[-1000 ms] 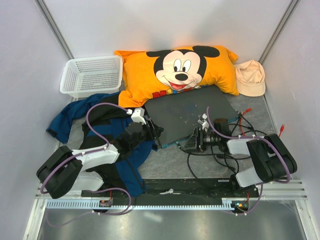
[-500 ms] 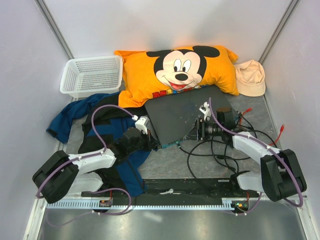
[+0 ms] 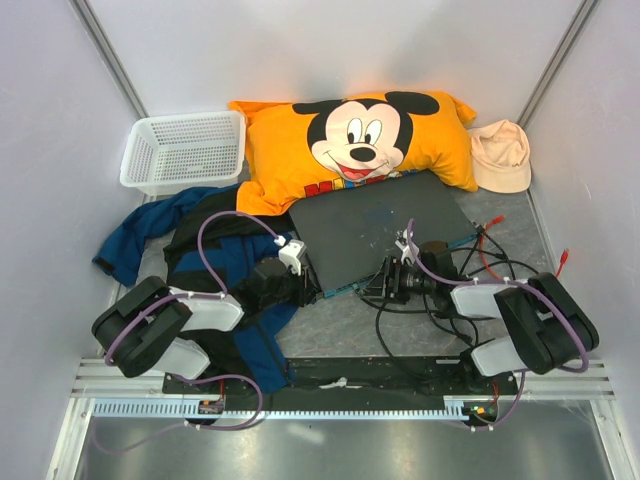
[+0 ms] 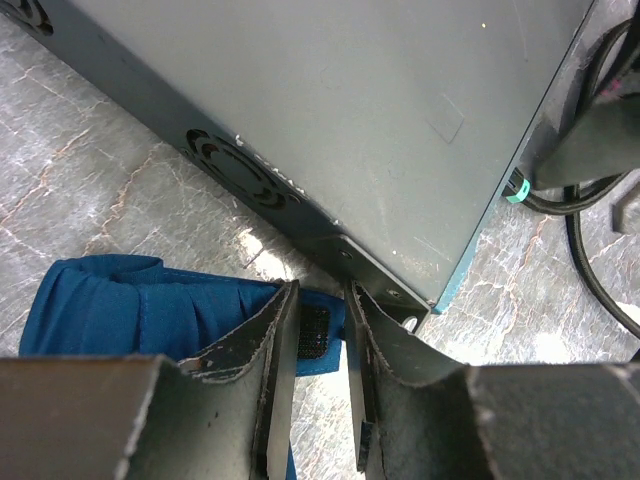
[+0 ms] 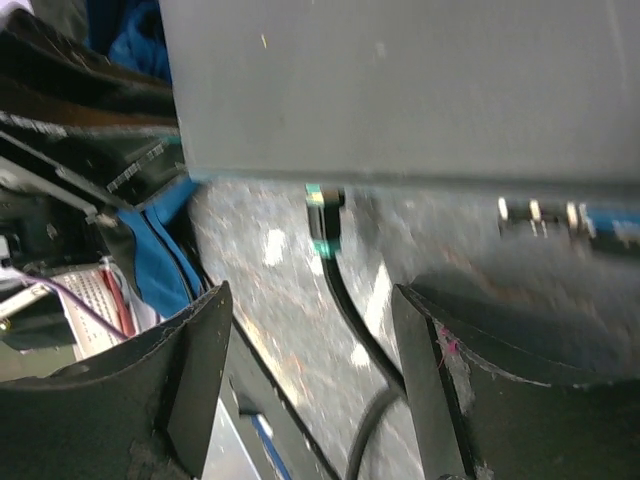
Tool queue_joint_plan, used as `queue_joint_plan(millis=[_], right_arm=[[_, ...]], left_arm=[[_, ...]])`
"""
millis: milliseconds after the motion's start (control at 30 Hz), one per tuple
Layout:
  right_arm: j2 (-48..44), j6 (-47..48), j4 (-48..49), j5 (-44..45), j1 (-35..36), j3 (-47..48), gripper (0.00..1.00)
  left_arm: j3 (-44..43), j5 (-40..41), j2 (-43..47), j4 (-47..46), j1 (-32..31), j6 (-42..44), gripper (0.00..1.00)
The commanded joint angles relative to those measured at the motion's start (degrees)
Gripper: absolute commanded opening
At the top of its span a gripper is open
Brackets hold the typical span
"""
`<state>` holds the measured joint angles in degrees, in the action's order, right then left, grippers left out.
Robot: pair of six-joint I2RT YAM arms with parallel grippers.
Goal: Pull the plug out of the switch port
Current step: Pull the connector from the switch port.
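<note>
The right fingers (image 5: 190, 370) stand wide apart with the plug (image 5: 324, 212) between and just beyond them, not touching it. The left fingers (image 4: 270, 340) are only narrowly apart at the switch's near left corner, over blue cloth (image 4: 130, 310), and nothing is clearly pinched between them.

The switch (image 3: 375, 225) lies flat mid-table, its far end against the pillow (image 3: 350, 140). The plug sits in a port on the near edge, and its cable (image 5: 350, 300) runs back towards the arms.

Half a second ago the right arm was at the switch's near edge. Now it is still at the near edge, facing the ports. The left arm has stayed by its corner.

So the pull has not begun. The right fingers are probably lined up to close on the plug, with the left ready to brace the switch.
</note>
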<state>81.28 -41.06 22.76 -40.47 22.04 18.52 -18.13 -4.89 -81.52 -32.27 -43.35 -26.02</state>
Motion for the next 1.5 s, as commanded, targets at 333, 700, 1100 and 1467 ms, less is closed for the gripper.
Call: queue_joint_plan(millis=[333,700,1100,1467], right_arm=[[16.27,-16.68,12.47,18.94,10.13,-0.33,0.72],[16.64,-10.1,23.04,14.19,15.22,-3.75,0.64],[15.67,-4.74,13.73,17.61,11.19,-3.75,0.56],[12.68,-3.33,12.48,11.47,6.53,-4.19,0.44]], left_arm=[[-1.82,-4.17,-5.93,-6.05,-2.35,-1.57,0.34],[-3.23,-4.17,-7.61,-5.87,-3.76,-3.51,0.33],[-1.21,-4.34,-4.53,-6.4,-3.84,-2.28,0.34],[-0.94,-3.82,-4.44,-6.23,-3.76,-1.32,0.35]])
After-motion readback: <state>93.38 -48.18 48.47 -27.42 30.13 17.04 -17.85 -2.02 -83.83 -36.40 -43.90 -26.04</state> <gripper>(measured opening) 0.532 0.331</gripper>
